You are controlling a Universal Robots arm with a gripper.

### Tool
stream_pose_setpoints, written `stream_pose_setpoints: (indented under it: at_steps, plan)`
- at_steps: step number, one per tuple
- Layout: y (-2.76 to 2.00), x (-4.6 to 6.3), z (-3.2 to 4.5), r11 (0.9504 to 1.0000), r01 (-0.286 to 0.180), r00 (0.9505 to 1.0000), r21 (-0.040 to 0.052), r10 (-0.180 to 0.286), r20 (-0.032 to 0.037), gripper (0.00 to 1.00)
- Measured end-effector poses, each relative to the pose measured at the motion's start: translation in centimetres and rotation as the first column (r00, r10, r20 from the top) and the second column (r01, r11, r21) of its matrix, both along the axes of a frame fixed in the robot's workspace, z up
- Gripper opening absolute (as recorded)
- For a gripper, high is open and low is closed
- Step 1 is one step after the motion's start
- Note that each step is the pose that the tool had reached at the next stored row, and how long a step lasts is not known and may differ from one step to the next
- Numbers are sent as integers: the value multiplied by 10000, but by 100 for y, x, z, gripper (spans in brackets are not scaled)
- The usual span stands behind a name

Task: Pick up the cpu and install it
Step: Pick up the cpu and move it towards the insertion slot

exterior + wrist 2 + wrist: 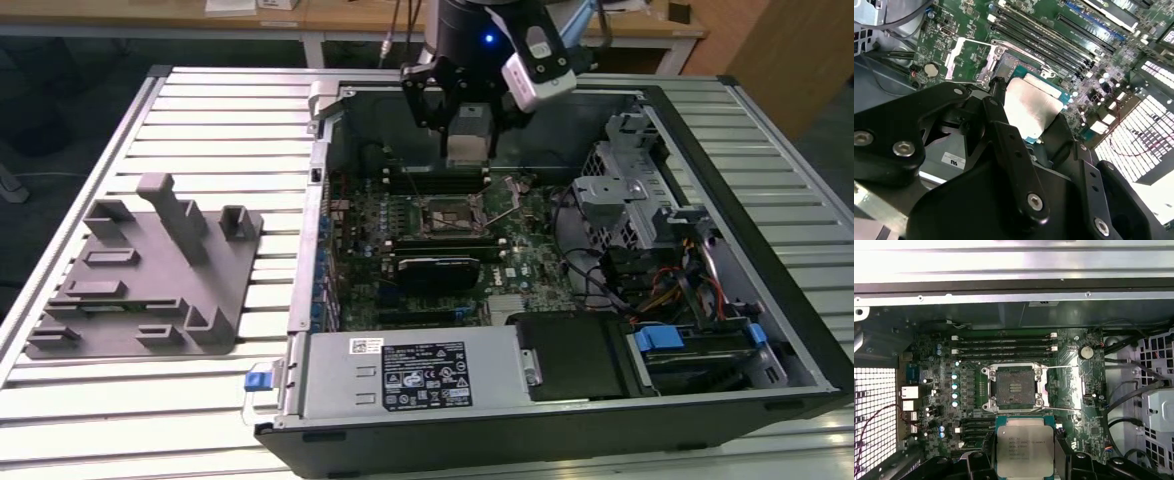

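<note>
The cpu (1025, 455) is up in the air, pinched by its edges in the gripper (1025, 440), hanging over the motherboard (400, 225) toward the far side of the computer case (747, 200), just shy of the empty socket (1015, 386). The danger I see is that a tilted or offset descent bends the socket pins.
</note>
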State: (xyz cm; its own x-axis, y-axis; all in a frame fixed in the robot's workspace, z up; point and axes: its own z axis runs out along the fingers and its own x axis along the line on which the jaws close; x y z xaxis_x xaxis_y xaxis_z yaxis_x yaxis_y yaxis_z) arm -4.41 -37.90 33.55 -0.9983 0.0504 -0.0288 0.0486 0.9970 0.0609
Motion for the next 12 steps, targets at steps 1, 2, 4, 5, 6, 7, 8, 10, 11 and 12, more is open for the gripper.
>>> stream_pose_setpoints:
  at_steps: [1, 2, 4, 5, 6, 7, 8, 10, 11, 12]
  plan:
    - [5, 0, -19, 10000, -7, 10000, 1, 7, 1, 55]
    - [10, 0, -35, 10000, -14, 10000, 0, 14, 0, 55]
    - [23, 0, -72, 10000, -33, 10000, 0, 33, 0, 55]
    - [31, 0, -89, 10000, -45, 10000, 1, 45, 0, 55]
    - [37, 0, -107, 10000, -58, 10000, 2, 58, 1, 55]
    - [44, 0, -124, 10000, -71, 10000, 3, 71, 1, 55]
    - [50, 0, -141, 10000, -84, 10000, 0, 84, 0, 55]
    - [62, 0, -177, 9999, -111, 9999, 0, 111, 0, 55]
    - [68, 0, -195, 9999, -126, 9999, 1, 126, 1, 55]
    - [74, 0, -214, 9999, -142, 9999, 1, 142, 0, 55]
